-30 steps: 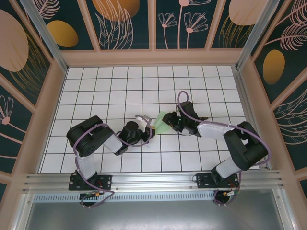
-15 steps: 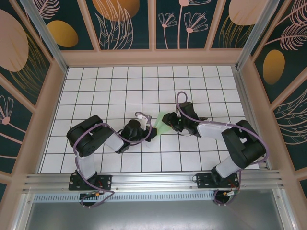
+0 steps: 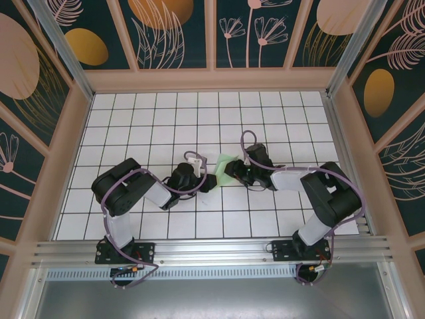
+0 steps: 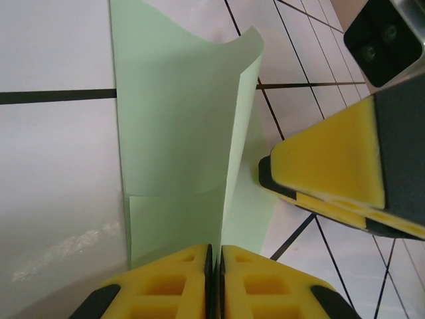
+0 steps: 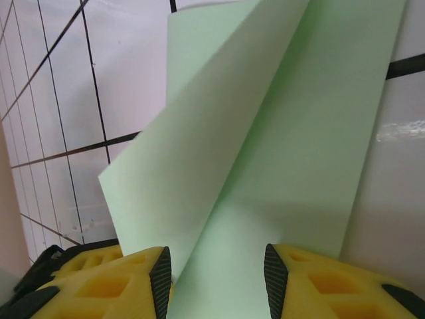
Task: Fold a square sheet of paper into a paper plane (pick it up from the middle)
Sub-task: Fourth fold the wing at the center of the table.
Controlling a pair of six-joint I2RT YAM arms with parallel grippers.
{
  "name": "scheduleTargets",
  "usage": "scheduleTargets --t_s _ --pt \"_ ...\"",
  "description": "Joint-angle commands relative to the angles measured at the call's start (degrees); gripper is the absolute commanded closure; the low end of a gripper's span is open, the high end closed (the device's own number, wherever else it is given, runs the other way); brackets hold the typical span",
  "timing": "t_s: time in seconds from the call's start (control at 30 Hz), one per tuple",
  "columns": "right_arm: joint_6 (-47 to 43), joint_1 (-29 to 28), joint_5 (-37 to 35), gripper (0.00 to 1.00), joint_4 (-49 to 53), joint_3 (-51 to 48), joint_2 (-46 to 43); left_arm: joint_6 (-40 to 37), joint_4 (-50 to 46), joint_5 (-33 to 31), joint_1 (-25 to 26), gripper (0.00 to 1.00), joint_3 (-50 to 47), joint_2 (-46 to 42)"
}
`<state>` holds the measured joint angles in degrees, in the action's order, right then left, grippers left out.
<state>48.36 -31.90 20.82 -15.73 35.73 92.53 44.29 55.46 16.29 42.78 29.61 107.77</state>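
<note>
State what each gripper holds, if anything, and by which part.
The left gripper pinches the paper sheet by its upright fold's near edge; the right gripper straddles it, open.

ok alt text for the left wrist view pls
The left tool, shut, pinches an upright fold of pale green paper standing up from the white grid table. A yellow finger of the right tool sits close beside the paper on the right.
</note>
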Motion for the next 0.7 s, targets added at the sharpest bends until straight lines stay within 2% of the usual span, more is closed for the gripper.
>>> scheduleTargets --t_s 0.0,0.67 --pt "-2.4 0.3 1.6 0.56 -1.7 1.6 0.6 3.4 -0.2 1.5 -1.0 0.85 0.4 1.9" --pt "-3.8 0.3 2.6 0.53 0.3 6.0 5.0 5.8 -0.6 4.0 -1.8 0.85 0.6 3.4"
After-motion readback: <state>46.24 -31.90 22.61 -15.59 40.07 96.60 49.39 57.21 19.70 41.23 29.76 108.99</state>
